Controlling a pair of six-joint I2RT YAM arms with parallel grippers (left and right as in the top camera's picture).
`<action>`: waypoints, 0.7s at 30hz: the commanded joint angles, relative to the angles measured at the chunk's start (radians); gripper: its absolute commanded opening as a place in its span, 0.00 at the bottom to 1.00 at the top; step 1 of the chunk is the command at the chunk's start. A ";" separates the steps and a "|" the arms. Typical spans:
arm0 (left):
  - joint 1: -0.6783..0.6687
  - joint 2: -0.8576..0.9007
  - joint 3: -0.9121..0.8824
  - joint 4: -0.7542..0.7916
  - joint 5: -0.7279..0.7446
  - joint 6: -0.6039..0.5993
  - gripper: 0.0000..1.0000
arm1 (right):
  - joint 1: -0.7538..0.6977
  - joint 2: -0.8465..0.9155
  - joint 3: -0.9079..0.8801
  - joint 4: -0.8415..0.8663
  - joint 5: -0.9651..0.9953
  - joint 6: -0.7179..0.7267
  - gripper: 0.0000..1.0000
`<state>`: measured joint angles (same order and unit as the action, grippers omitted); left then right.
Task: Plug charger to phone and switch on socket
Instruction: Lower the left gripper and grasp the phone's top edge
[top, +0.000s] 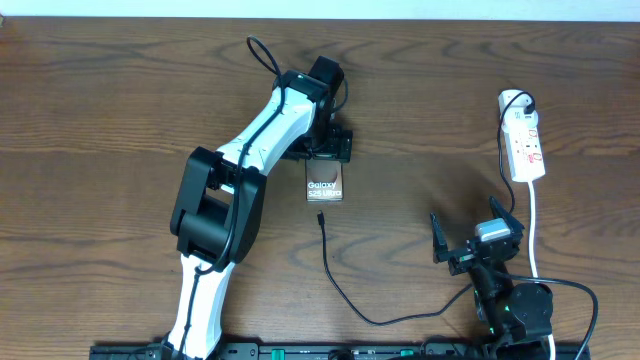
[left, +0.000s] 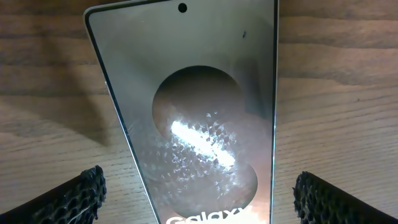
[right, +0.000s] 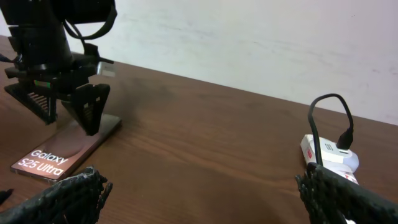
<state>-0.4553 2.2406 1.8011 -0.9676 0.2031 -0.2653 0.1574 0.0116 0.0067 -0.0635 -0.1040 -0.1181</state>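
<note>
While the left end effector (top: 327, 153) hangs over the upper end of the phone (top: 324, 186), a little above the centre of the overhead frame, its 2 fingers (left: 71, 196) stand wide apart and hold nothing. In the left wrist view they sit in the lower left and lower right corners, each with bare wood between it and the phone's edge.

The phone lies flat on the brown wooden worktop (top: 100, 120), with the white "Galaxy" lettering at its lower end. Just below it lies the small black connector tip (top: 320, 214) of the charger (top: 345, 297), near the phone's lower edge but apart from it. From the tip the thin black cable runs down and then toward the lower right of the frame.

The right end effector (top: 476, 232) is in the lower right, also wide open and empty. The socket (top: 526, 145) lies at the right edge, in the upper half, with a black plug (top: 526, 100) in its top end and a white cord (top: 533, 225) going down from it. Whether its switch is on, I cannot tell.
</note>
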 joint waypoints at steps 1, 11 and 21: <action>-0.001 0.011 -0.011 0.002 -0.014 0.002 0.98 | 0.000 -0.006 -0.001 -0.003 0.001 -0.011 0.99; -0.003 0.011 -0.021 0.036 -0.014 0.000 0.98 | 0.000 -0.006 -0.001 -0.003 0.000 -0.010 0.99; -0.033 0.011 -0.133 0.154 -0.126 -0.093 0.98 | 0.000 -0.006 -0.001 -0.003 0.000 -0.011 0.99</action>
<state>-0.4721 2.2406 1.7130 -0.8429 0.1486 -0.3134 0.1574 0.0116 0.0067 -0.0631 -0.1040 -0.1181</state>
